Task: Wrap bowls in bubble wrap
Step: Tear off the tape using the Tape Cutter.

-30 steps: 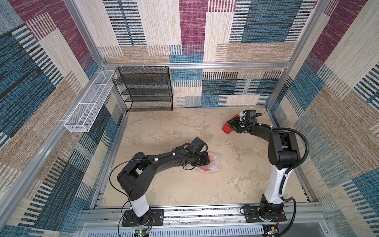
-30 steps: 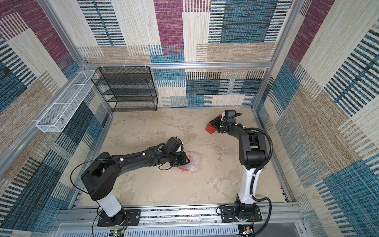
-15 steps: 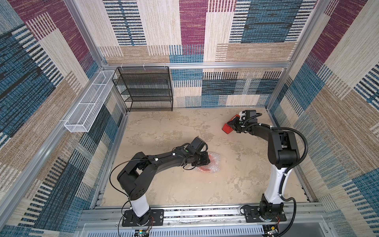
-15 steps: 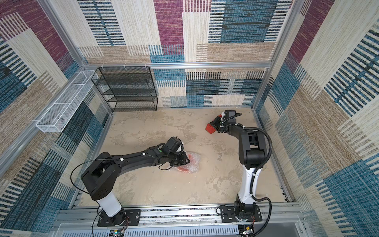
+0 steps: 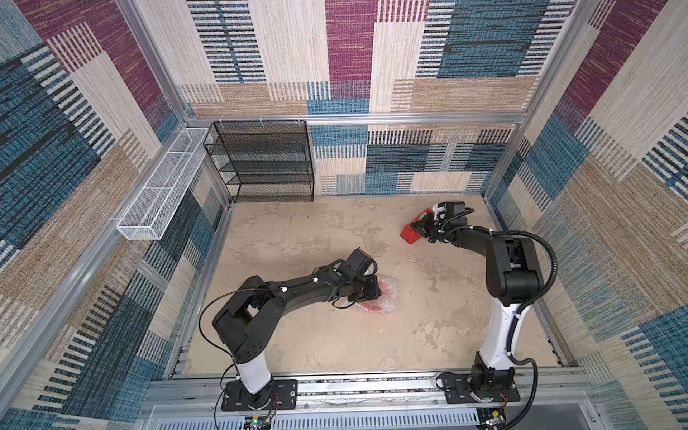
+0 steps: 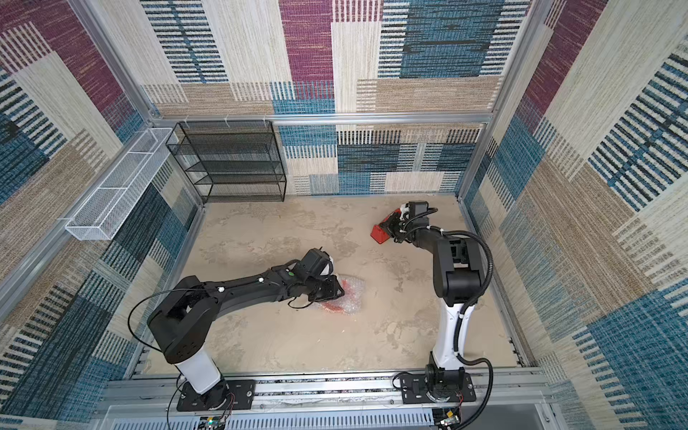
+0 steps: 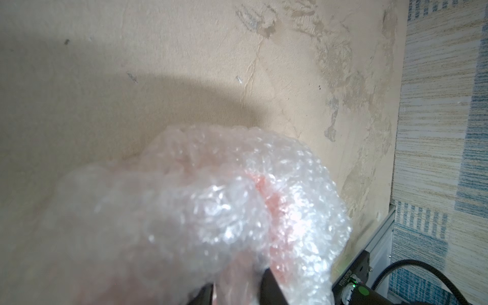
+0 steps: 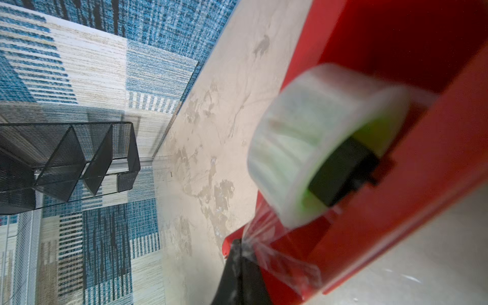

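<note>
My left gripper is clamped on the clear, crinkly bubble wrap, which is bunched over the small glossy orange bowl near the middle of the mottled beige worktop. In the left wrist view the film passes between my dark fingers, and the orange shows through it only faintly. At the far right, my right gripper is pinched tight on a strip of clear tape running from the pale roll in the boxy red tape dispenser, well apart from the bowl.
</note>
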